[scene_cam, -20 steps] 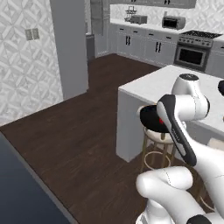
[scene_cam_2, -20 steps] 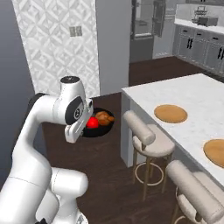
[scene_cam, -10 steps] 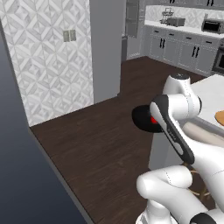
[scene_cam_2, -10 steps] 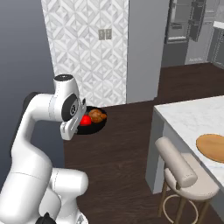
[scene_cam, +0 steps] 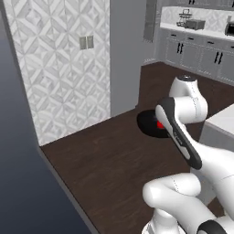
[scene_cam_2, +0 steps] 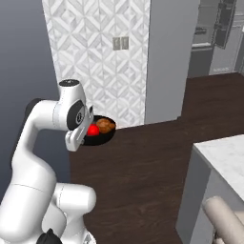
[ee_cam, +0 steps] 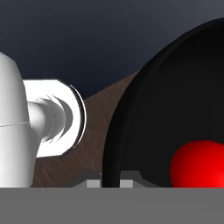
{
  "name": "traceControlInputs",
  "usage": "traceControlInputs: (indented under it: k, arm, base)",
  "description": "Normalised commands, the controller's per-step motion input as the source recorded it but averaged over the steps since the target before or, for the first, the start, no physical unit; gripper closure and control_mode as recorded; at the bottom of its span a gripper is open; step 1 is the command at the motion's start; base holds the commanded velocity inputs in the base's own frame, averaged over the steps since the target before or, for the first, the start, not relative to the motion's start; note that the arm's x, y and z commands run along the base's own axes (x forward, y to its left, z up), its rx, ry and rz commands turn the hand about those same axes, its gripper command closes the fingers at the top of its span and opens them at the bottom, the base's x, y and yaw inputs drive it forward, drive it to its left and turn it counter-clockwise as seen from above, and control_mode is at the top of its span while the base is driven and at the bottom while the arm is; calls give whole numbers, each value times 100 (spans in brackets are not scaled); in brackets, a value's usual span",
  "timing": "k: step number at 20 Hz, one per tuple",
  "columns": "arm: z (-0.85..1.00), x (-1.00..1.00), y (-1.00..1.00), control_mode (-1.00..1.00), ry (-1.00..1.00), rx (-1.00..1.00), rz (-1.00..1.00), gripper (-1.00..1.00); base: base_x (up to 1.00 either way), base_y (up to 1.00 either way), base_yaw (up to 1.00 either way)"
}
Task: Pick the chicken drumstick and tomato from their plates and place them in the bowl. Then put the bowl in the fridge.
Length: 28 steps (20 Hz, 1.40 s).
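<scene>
Glossy black and rigid, the bowl is carried in the air at the arm's wrist, above the dark wood floor. The jaws are closed tight on its thin rim, a slippery edge hold, so it likely tips easily. Inside sit the tomato and the chicken drumstick, loose and free to roll.

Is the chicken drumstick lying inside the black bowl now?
Yes, the chicken drumstick lies in the bowl beside the tomato.
</scene>
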Motion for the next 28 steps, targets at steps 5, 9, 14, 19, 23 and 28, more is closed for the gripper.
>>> traceControlInputs:
  k: [5, 9, 14, 19, 23, 28]
  arm:
    - [0, 0, 0, 100, 0, 0, 0, 100]
    - [0, 0, 0, 100, 0, 0, 0, 100]
    - [0, 0, 0, 100, 0, 0, 0, 100]
    - [0, 0, 0, 100, 0, 0, 0, 100]
    - [0, 0, 0, 100, 0, 0, 0, 100]
    - [0, 0, 0, 100, 0, 0, 0, 100]
  base:
    - [100, 45, -21]
    - [98, 57, -46]
    - [91, 66, -57]
    - [87, 66, -60]
    - [89, 73, -60]
    - [91, 76, -59]
